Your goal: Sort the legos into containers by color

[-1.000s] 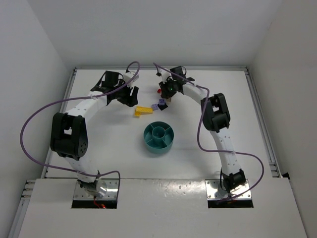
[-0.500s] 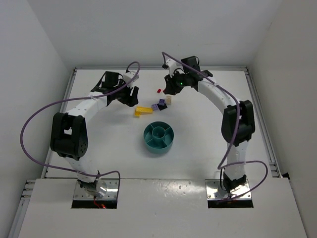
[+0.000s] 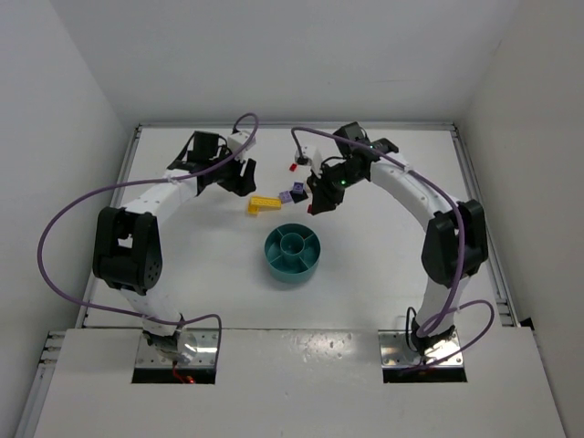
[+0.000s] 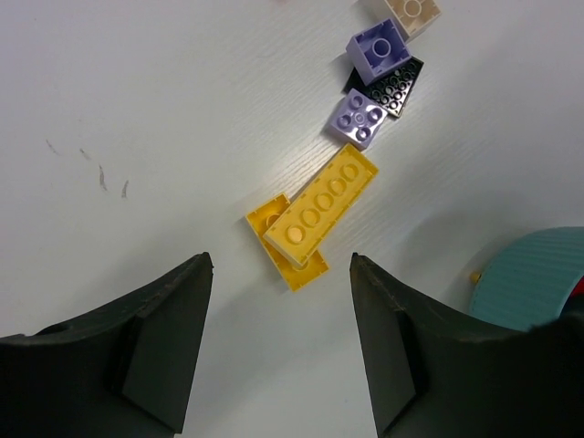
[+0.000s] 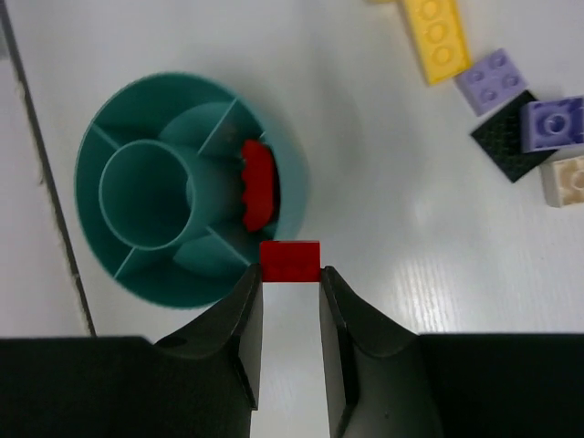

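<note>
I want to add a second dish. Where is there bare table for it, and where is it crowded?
Free: the stretch between the teal dish and the arm bases, the right side beyond the right arm, and the patch between dish and left arm. Crowded: behind the dish, where the yellow bricks, purple bricks and right pincer sit.

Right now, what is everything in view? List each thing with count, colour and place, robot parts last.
dish: one, teal, table centre, divided into sections
red piece in dish: one, in a rim section
red brick: one, held between the right fingers
yellow bricks: two, stacked crosswise
purple bricks: two, beside the black plate
black plate: one
beige brick: one
small red brick: one, far side
left gripper: open, above yellow bricks
right gripper: closed on red brick
</note>
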{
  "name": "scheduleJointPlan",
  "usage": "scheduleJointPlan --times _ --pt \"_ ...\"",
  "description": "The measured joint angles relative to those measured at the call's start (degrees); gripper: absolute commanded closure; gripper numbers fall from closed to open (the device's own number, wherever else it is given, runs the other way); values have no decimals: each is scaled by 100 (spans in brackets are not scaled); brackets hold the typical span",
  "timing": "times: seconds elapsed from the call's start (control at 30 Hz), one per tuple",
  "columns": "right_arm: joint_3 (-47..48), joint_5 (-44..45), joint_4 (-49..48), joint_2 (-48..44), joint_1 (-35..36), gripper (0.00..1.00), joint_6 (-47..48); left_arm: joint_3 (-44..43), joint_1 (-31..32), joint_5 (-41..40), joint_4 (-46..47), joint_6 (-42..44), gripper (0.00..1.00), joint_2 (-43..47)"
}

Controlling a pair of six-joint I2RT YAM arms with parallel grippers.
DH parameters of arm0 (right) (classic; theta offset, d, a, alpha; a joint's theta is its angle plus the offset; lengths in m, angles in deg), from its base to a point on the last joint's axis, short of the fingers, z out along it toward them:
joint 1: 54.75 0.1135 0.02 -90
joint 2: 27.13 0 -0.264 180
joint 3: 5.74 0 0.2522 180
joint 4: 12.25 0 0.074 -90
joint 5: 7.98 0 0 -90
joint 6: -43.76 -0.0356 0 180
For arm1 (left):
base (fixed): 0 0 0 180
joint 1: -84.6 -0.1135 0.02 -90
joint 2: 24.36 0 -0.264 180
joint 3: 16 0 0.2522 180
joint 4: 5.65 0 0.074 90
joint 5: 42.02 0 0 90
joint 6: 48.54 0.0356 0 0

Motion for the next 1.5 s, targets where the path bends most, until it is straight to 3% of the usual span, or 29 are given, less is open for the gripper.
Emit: scheduleJointPlan --times 0.4,1.0,1.13,1.5 --pt "55 -17 1003 380 656 99 1047 356 0 57 44 -2 31 9" --pt "173 457 684 581 826 98 1191 409 0 57 133 -2 31 118" --pt "173 511 658 643 826 82 1189 411 0 57 140 -2 30 118" --pt "170 544 682 684 826 63 1241 409 0 66 243 -175 30 118"
